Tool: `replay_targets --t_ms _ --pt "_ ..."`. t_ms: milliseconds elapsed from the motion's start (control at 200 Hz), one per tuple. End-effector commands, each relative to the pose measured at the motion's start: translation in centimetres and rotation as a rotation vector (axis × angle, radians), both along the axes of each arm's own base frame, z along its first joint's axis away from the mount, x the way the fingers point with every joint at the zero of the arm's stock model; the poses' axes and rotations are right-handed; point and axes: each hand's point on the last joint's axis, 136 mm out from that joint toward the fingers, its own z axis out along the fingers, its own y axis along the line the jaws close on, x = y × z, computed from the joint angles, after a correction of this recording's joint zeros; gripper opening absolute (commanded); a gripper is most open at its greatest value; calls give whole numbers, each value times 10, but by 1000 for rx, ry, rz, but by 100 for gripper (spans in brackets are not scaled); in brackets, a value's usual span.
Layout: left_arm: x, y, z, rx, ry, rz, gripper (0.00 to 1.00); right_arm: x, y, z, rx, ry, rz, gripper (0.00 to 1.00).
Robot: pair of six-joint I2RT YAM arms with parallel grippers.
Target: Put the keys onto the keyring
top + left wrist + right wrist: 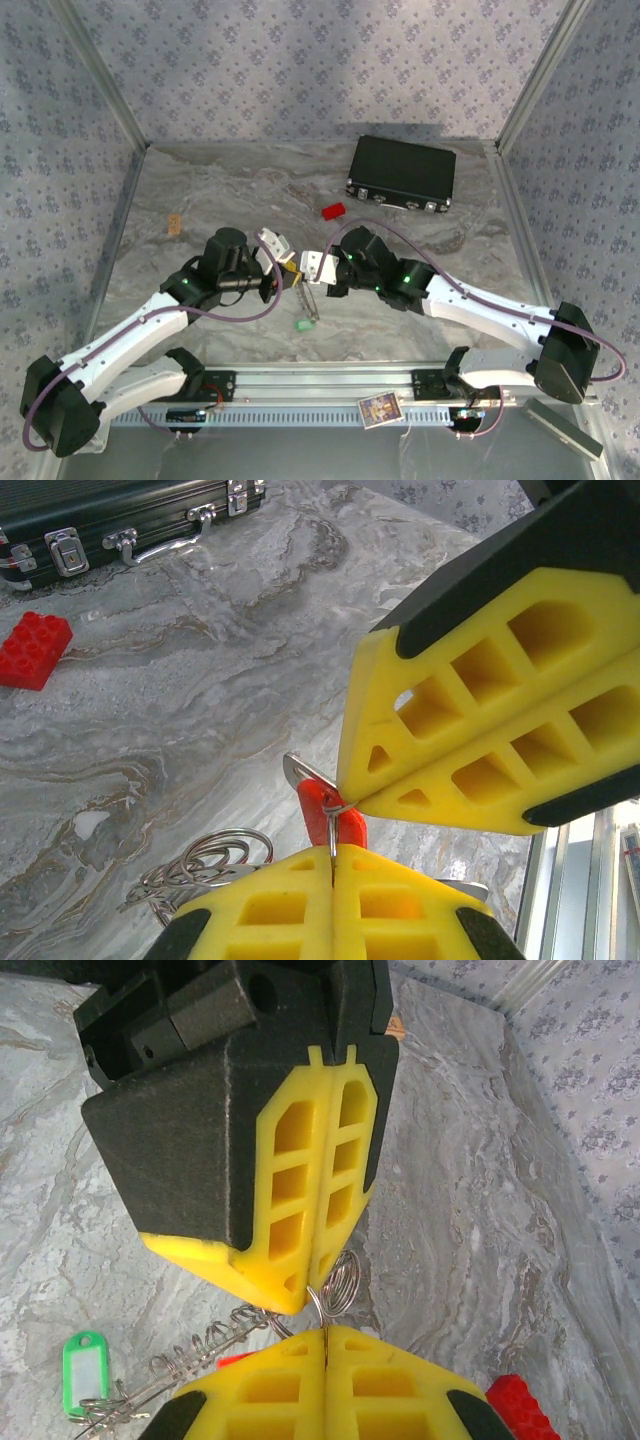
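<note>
Bottom of the left wrist view: your left gripper [333, 872] had its jaws together with a thin wire running into the seam. I read that as clamped on the keyring [338, 1282]. Bottom of the right wrist view: your right gripper [325, 1348], jaws also together, pinched on the same wire. The two tips sat almost touching at the centre of the top view, above the desk [200, 180].

The red key [326, 818] hung right between the tips, centre-bottom of the left wrist view, head at the wire, blade pointing up-left. Couldn't tell whether the wire had passed through the head's hole. The green key [83, 1368] hung lower left in the right wrist view, on a tangle of wire loops [200, 1350] trailing from the ring. Couldn't tell whether it was properly on.

Step in hand, my read: working the red key round the ring's coil. To do it well, you wanted one gripper as a fixed anchor and the other making small moves along the wire, not across it. Both grips were on thin wire, so slip risk was high: no twisting, no pulling apart. The dangling loops could snag.

Further back: red block [35, 650], upper left of the left wrist view, well apart. Black case [402, 172], upper right of the top view. Neither mattered for this step.
</note>
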Motion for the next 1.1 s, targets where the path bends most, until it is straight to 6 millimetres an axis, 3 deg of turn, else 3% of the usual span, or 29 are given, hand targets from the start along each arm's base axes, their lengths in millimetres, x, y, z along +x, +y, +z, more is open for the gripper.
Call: replay_targets --t_ms 0,814,1094 --pt "3 -3 7 -22 -27 7 0 -6 1 1 -4 11 20 0" --pt "4 -4 13 -38 -47 7 0 -15 8 -8 -27 54 56 0" --pt "5 -4 14 -46 -55 10 0 -12 10 -2 -4 51 40 0"
